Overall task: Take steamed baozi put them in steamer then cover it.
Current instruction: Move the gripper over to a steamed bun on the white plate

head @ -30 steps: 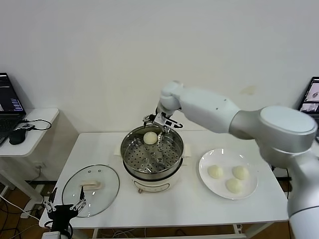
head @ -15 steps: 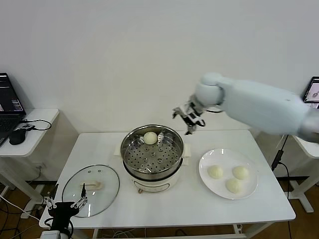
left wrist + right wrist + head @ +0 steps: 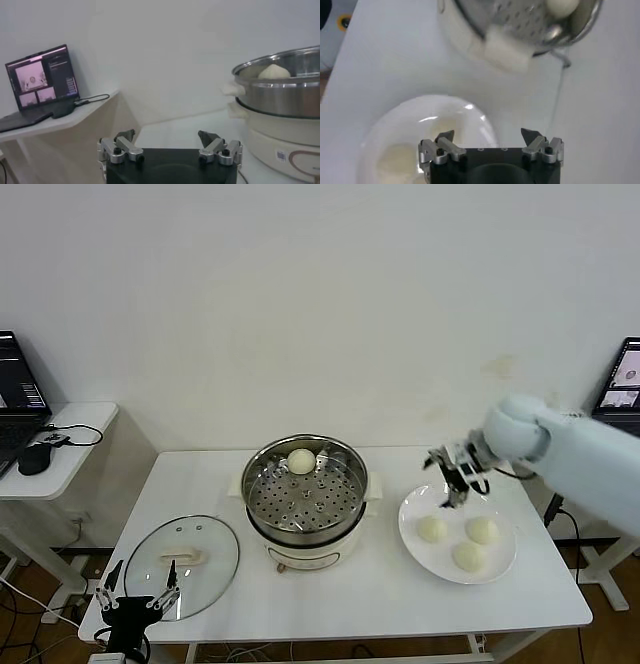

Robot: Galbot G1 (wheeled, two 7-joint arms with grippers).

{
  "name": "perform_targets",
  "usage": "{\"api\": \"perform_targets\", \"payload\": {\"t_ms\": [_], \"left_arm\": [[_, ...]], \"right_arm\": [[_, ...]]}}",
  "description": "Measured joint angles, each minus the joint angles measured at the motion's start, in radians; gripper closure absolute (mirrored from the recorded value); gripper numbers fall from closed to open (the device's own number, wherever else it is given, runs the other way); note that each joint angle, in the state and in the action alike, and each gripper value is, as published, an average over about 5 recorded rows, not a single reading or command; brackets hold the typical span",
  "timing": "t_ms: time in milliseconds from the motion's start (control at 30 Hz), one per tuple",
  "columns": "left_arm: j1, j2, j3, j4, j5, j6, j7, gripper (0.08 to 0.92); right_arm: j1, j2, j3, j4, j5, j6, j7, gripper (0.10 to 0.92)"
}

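Note:
The steel steamer [image 3: 305,494] stands mid-table with one steamed baozi [image 3: 301,461] at its back. Three more baozi [image 3: 432,529] [image 3: 482,530] [image 3: 468,556] lie on the white plate [image 3: 412,536] to its right. My right gripper [image 3: 452,476] hangs open and empty over the plate's back-left edge. In the right wrist view that gripper [image 3: 489,134] shows above the plate [image 3: 420,115], with the steamer [image 3: 520,25] beyond. The glass cover [image 3: 182,564] lies flat at the front left. My left gripper [image 3: 138,596] waits open just in front of it.
A side table [image 3: 70,454] at the left holds a laptop [image 3: 15,389] and a mouse [image 3: 33,459]. Another laptop [image 3: 625,379] stands at the far right. The wall rises close behind the table's back edge.
My right arm has swung from over the steamer's back to the right and down, above the plate. The baozi stays in the steamer. The left arm has moved slightly to the right.

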Motion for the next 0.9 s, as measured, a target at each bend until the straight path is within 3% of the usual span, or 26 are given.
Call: {"api": "perform_targets", "payload": {"t_ms": [533, 900], "left_arm": [[-0.001, 0.002, -0.028, 0.023, -0.015, 0.000, -0.004, 0.177], [-0.012, 0.003, -0.029, 0.037, -0.017, 0.000, -0.005, 0.177]], "right_arm": [[-0.174, 0.122, 0.091, -0.162, -0.122, 0.013, 0.016, 0.208], [-0.224, 0.184, 0.118, -0.238, -0.165, 0.009, 0.020, 0.284]]}}
